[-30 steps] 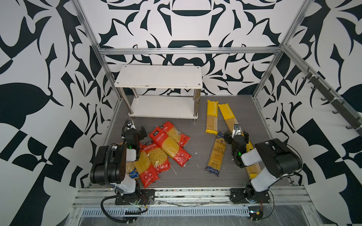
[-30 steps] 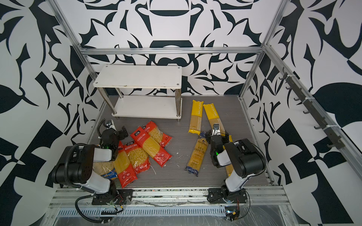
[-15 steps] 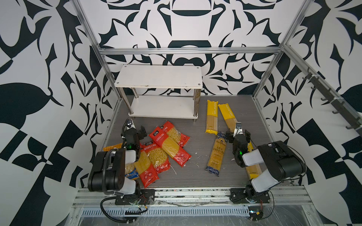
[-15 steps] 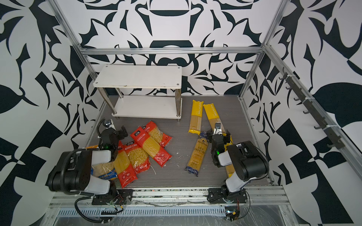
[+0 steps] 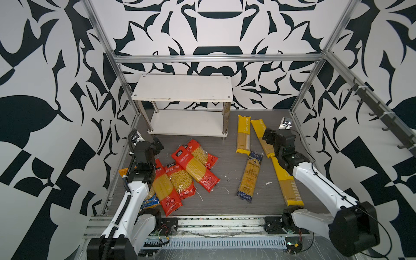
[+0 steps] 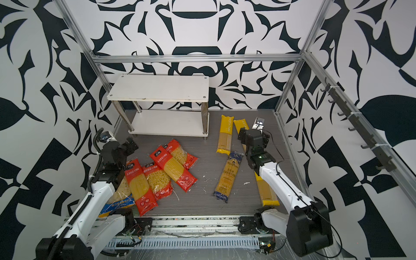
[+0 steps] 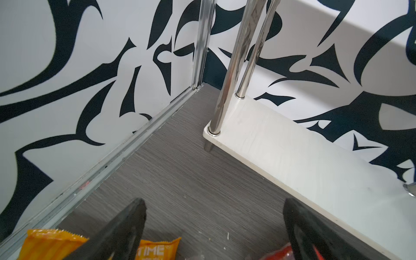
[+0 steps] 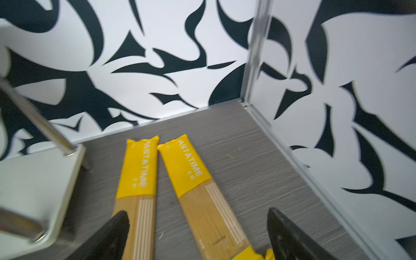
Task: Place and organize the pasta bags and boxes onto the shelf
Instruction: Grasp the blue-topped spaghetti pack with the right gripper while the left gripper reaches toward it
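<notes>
Pasta packets point(image 5: 194, 171) are laid on the grey floor point(image 5: 225, 195) in two groups in front of and beside the shelf point(image 5: 184, 90).

Left group: blue-orange packet point(image 6: 119, 202) is partly covered by the left arm. Beside it, two long red packets point(image 5: 165, 191) and two short red ones point(image 5: 180, 182) are overlapped in a fan.

Left gripper point(image 7: 215, 203) is held over bare floor, between that fan and the shelf's lower board, close to its front left leg. Its jaws are spread wide and nothing is clamped. In the left wrist view an orange packet end is seen at one finger and a red edge at the other.

Right group: two long yellow packets point(image 5: 244, 135) are laid side by side just right of the shelf. A dark-blue packet point(image 5: 249, 177) is set nearer the front, and a third yellow packet point(image 5: 288, 184) farthest right.

Right gripper point(image 8: 198, 213) is positioned above the second yellow packet point(image 8: 198, 180), which is framed lengthwise between the fingers. Its jaws are apart and nothing is gripped. There is no contact with the packet.
</notes>
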### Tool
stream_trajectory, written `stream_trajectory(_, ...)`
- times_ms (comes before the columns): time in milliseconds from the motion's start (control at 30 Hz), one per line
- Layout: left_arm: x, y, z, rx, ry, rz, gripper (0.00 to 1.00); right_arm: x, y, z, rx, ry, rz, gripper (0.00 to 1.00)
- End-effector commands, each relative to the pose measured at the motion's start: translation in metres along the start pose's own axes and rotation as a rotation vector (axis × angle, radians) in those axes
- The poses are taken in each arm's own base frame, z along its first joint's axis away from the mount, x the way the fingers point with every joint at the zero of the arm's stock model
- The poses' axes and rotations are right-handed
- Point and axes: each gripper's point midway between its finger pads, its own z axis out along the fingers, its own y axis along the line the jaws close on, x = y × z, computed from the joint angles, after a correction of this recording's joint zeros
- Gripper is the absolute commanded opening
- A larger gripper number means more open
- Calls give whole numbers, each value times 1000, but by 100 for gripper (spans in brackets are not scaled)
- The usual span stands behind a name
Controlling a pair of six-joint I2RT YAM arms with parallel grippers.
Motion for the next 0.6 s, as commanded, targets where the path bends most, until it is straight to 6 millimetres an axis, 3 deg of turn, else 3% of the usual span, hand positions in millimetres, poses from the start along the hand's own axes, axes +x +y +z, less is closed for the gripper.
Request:
stream_trajectory(0, 17, 7, -12, -57, 151, -162, 99, 86, 18, -17, -153, 379, 89, 84)
stream_trajectory(67, 18, 9, -14, -78, 181, -245, 99, 95, 15, -21, -122, 456, 116, 78)
stream_trajectory(233, 18, -40, -25, 168, 329, -184, 92, 124, 18, -33, -112, 644, 147, 71)
stream_trajectory(333, 31, -66, -37, 248, 400, -138, 92, 141, 23, -40, -147, 704, 189, 70)
stream_trajectory(567, 74, -136, -76, 381, 461, 52, 92, 169, 13, -53, -138, 787, 158, 70)
